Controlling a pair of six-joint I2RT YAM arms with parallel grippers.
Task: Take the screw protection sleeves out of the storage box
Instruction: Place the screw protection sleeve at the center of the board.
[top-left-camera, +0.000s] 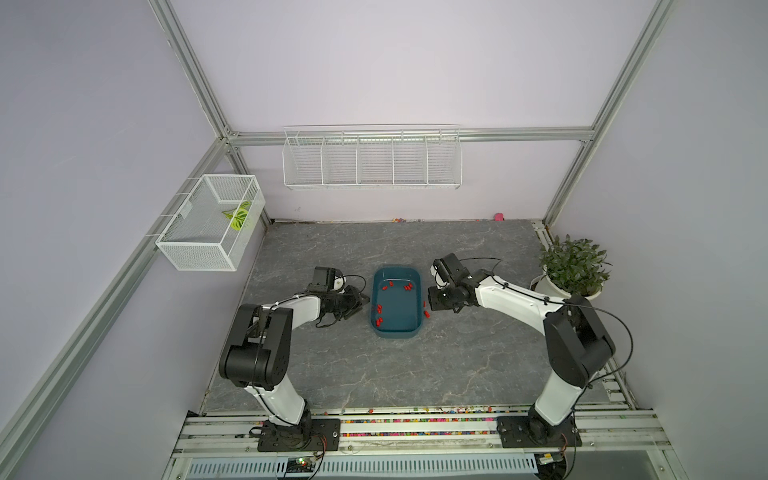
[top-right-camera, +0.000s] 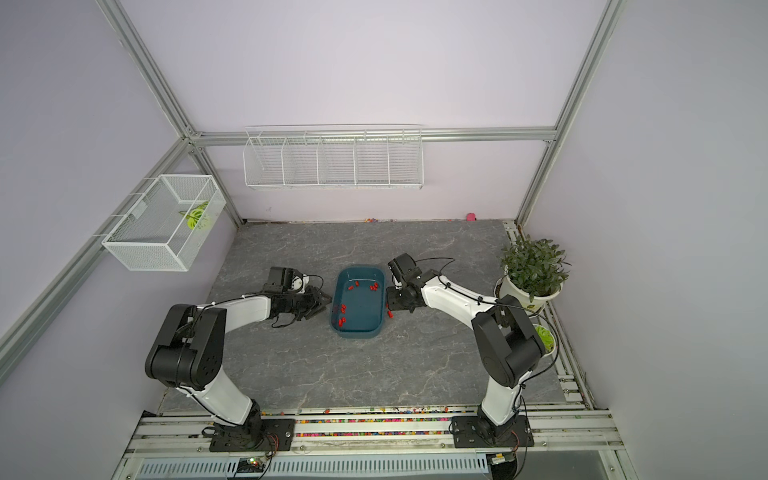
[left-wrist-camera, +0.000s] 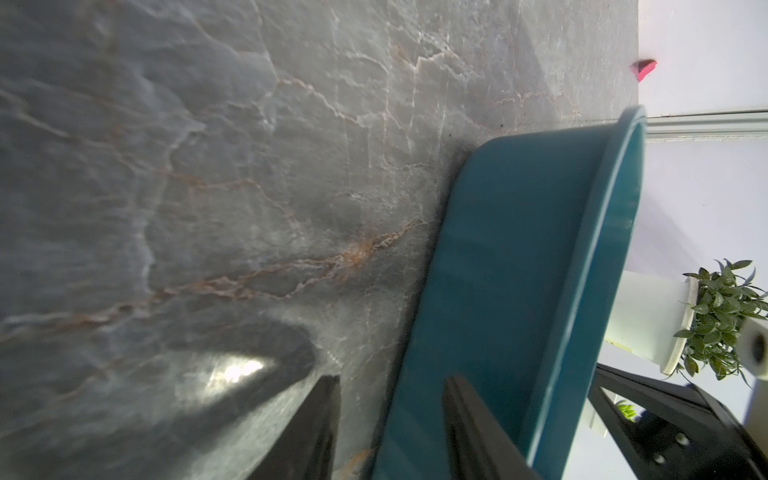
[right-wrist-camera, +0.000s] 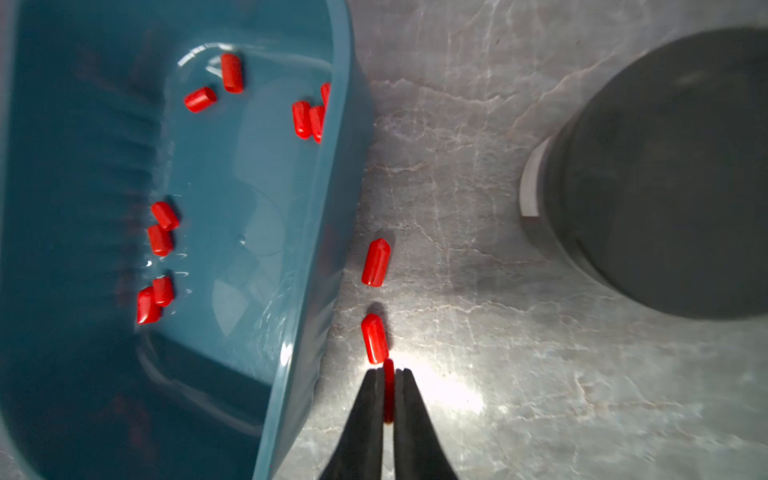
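Right gripper (right-wrist-camera: 389, 372) pinches sleeve (right-wrist-camera: 389, 392); dark arm part nearby.

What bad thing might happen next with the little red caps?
1. The right claw pinches a red sleeve right beside a loose sleeve lying on the table. Letting go there might knock that one rolling away.
2. The open left claw sits very close to the storage box wall. A nudge could slide the box and scatter the sleeves inside.

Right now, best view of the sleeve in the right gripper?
Right wrist: held sleeve close-up, pinched in the right gripper beside the storage box. Both top views: not discernible. Left wrist: only the box's wall.
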